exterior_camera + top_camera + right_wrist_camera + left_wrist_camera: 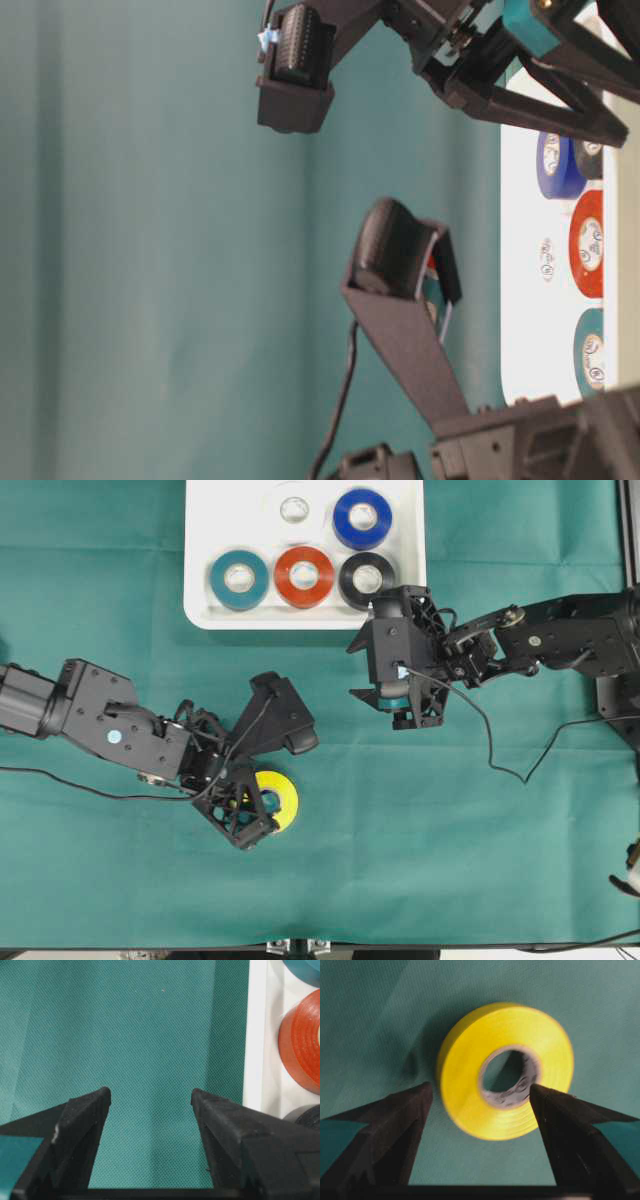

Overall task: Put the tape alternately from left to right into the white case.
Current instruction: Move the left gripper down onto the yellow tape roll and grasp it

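Overhead view: a green cloth (480, 860) covers the counter, with the white case (200, 540) at the top middle edge and both arms below it.
White case: shallow rectangular tray, rounded corners, raised rim, glossy white; it lies flat on the cloth.
Rolls in the case: a teal roll (239, 579), a red roll (304, 576) and a black roll (366, 577) stand side by side along the near rim; a blue roll (362, 518) and a white roll (294, 508) lie behind them. Each lies flat, hole up.
Yellow roll (282, 798): flat on the cloth, well apart from the case, lower left of middle. In the left wrist view it is bright yellow with a pale printed core, slightly blurred.
Left end effector (262, 788): spread wide, fingers on either side of the yellow roll. The left finger sits just beside the roll's edge; whether either finger touches it cannot be told.
Right end effector (150, 1105): spread, nothing between the fingers, only bare cloth beneath. It hangs just beside the case's near right corner, close to the black roll.
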Available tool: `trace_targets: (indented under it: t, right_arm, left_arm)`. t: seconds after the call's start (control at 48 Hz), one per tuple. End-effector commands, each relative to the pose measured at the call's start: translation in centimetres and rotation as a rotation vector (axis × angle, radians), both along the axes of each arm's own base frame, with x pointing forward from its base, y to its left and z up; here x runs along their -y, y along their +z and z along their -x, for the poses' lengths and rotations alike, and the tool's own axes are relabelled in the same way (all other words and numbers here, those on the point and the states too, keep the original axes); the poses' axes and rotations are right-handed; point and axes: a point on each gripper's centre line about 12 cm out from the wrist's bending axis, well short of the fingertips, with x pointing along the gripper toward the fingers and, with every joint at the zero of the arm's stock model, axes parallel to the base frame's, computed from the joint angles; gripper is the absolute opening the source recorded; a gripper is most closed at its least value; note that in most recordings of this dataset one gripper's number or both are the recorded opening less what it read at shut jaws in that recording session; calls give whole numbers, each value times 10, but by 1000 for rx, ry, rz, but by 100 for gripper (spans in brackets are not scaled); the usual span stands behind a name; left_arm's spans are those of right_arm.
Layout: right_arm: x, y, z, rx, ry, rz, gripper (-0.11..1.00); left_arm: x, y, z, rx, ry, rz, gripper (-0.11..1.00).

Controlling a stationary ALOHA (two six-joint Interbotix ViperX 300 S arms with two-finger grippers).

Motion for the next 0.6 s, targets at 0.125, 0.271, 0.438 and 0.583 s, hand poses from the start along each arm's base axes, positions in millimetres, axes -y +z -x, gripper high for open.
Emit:
trace_targets:
  t: [0.125,0.271,0.438,0.583]
  right_arm:
    - [-2,6,-2,21,9,0,74]
    - [-2,5,-1,17,7,-2,74]
    - [-3,3,1,11,13,-3,74]
    - [-5,2,2,14,18,-11,74]
  left_arm:
    - [2,13,-12,48,-16,3,90]
    - [-2,4,-9,23,-13,-6,90]
    - [-8,-5,-4,-4,-1,-13,90]
    - [-11,-7,-4,-10,5,-15,90]
